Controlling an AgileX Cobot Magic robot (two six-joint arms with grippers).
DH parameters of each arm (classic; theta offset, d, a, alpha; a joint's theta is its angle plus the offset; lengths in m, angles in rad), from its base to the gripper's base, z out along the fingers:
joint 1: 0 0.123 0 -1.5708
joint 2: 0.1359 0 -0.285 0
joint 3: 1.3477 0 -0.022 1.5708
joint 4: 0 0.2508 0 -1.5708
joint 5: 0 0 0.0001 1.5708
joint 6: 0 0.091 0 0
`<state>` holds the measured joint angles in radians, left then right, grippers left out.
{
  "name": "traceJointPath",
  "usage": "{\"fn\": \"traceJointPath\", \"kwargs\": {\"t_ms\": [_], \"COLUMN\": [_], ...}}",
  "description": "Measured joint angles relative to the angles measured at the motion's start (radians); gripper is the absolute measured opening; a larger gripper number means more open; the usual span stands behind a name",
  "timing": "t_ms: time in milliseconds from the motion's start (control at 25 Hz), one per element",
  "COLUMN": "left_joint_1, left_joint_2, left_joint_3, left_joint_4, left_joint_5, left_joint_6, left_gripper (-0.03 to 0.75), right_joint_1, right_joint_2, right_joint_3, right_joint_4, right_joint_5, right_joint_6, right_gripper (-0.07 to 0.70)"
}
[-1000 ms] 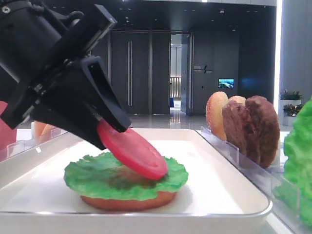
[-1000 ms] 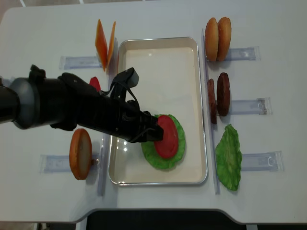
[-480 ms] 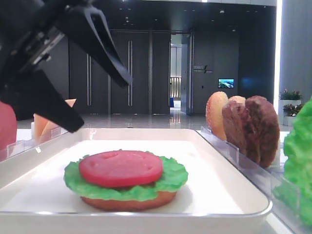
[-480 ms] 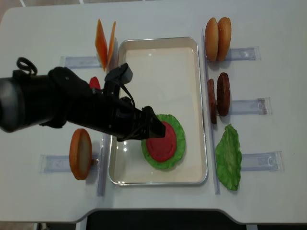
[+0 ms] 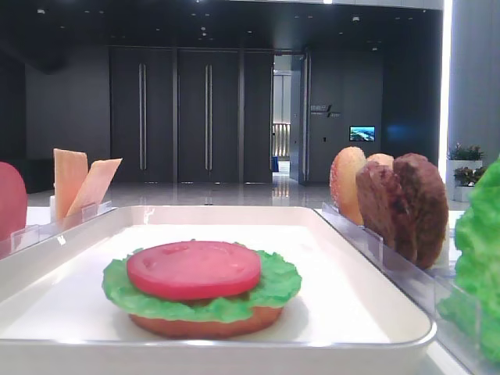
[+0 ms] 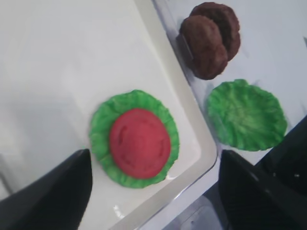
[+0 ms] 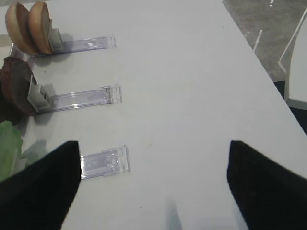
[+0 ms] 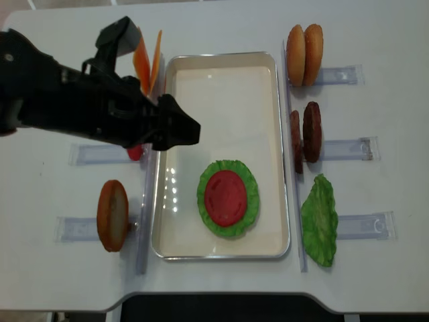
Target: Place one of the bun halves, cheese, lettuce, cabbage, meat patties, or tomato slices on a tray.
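A tomato slice (image 8: pixel 226 197) lies flat on a lettuce leaf (image 8: pixel 249 201) near the front of the white tray (image 8: pixel 221 94). The low view shows a bun half (image 5: pixel 207 322) under the lettuce (image 5: pixel 273 293) and tomato slice (image 5: pixel 194 269). My left gripper (image 8: pixel 177 127) hangs open and empty above the tray's left rim, up and to the left of the stack. Its wrist view looks down on the tomato slice (image 6: pixel 140 143) between its spread fingers (image 6: pixel 53 196). My right gripper (image 7: pixel 153 153) is open over bare table. Cabbage is out of view.
Standing in clear holders right of the tray are two bun halves (image 8: pixel 305 45), two meat patties (image 8: pixel 307 134) and a loose lettuce leaf (image 8: pixel 319 220). To the left stand cheese slices (image 8: pixel 147 60), a bun half (image 8: pixel 112 215) and a tomato slice (image 5: pixel 9 207).
My left gripper let go of the tomato slice, which now lies flat on the lettuce. The gripper opened wide, rose and pulled back to the upper left.
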<state>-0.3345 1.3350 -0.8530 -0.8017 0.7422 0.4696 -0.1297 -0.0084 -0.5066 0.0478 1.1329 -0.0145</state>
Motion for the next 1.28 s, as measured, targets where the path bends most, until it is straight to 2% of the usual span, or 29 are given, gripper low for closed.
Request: {"fn": "traceJointPath", "kwargs": {"t_ms": [80, 240, 480, 560, 720, 840, 1040, 1280], "left_joint_1": [0.046, 0.141, 0.309, 0.344, 0.358, 0.358, 0.358, 0.358], "left_joint_2": [-0.033, -0.091, -0.14, -0.143, -0.143, -0.144, -0.196, -0.409], "left_joint_3": [-0.019, -0.046, -0.054, -0.054, -0.054, -0.054, -0.036, 0.074], "left_joint_4": [0.111, 0.339, 0.523, 0.601, 0.787, 0.863, 0.871, 0.871], "left_joint_5": [0.057, 0.133, 0.202, 0.222, 0.254, 0.277, 0.291, 0.296], "left_joint_6": [-0.073, -0.191, -0.244, -0.267, -0.379, -0.437, -0.456, -0.457], "left_gripper": [0.629, 0.629, 0.629, 0.629, 0.629, 0.629, 0.629, 0.629], "right_joint_1": [0.0, 0.0, 0.0, 0.0, 0.0, 0.0, 0.0, 0.0], "right_joint_2": [0.0, 0.0, 0.0, 0.0, 0.0, 0.0, 0.0, 0.0], "right_joint_3": [0.0, 0.0, 0.0, 0.0, 0.0, 0.0, 0.0, 0.0], "right_joint_4": [0.0, 0.0, 0.0, 0.0, 0.0, 0.0, 0.0, 0.0], "right_joint_5": [0.0, 0.0, 0.0, 0.0, 0.0, 0.0, 0.0, 0.0], "right_joint_6": [0.0, 0.0, 0.0, 0.0, 0.0, 0.0, 0.0, 0.0], "right_gripper": [0.587, 0.587, 0.587, 0.587, 0.587, 0.587, 0.587, 0.587]}}
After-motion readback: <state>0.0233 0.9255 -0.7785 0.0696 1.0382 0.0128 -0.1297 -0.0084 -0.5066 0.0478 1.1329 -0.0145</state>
